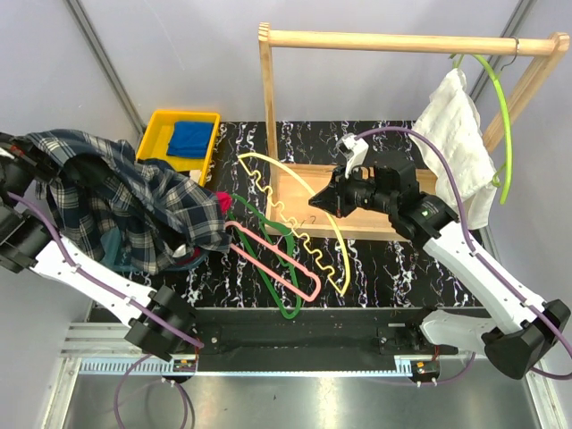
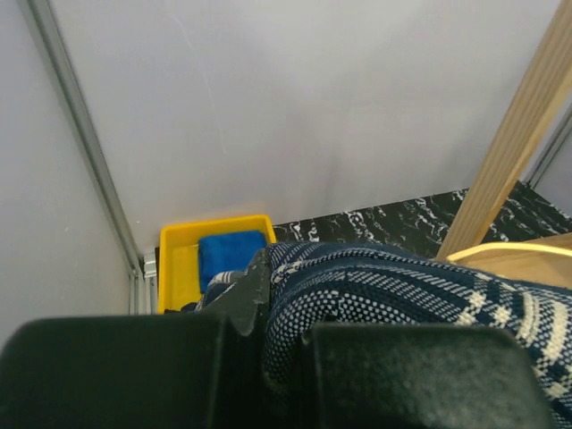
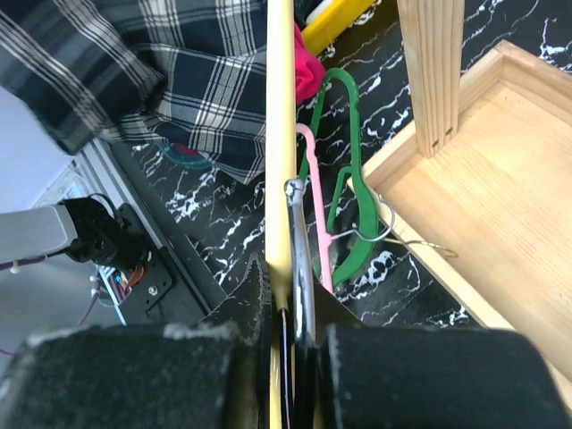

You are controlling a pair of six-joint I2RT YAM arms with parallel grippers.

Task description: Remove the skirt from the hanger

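Observation:
The dark navy plaid skirt (image 1: 116,197) hangs bunched at the far left, clear of the hanger, and drapes onto the table. My left gripper (image 1: 25,150) is shut on a fold of it, which shows between the fingers in the left wrist view (image 2: 402,286). The pale yellow hanger (image 1: 344,284) with the wavy bar is bare and slants across the table's middle. My right gripper (image 1: 332,201) is shut on its top, by the metal hook (image 3: 299,241). In the right wrist view the yellow arm (image 3: 281,134) runs away from the jaws towards the skirt (image 3: 179,63).
A pink hanger (image 1: 308,286) and a green hanger (image 1: 284,308) lie on the black marble table under the yellow one. A yellow tray (image 1: 156,134) with a blue cloth stands at the back left. A wooden rack (image 1: 402,42) carries a white garment (image 1: 460,134) on a green hanger.

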